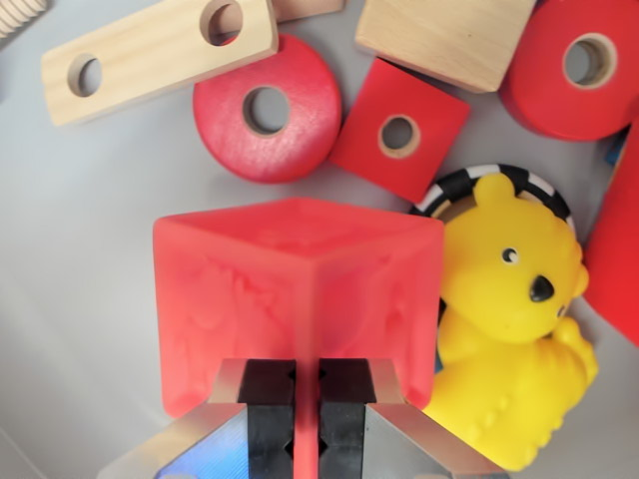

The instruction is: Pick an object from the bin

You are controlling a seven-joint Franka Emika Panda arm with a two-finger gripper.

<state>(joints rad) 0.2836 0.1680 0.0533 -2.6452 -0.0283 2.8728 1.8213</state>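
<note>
From my feed the gripper is pinched tight on the red soft cube's thin wall, cube hanging right ahead, touching the yellow bear.

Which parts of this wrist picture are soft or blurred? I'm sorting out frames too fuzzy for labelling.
In the wrist view, the red soft cube close to the lens looks hazy, its embossed faces smeared; the gripper pads are fairly crisp; the yellow bear and red ring are mildly soft; lighting is even, without harsh glare.

Bare bin floor at wrist view's left; yellow bear crowds right
</note>
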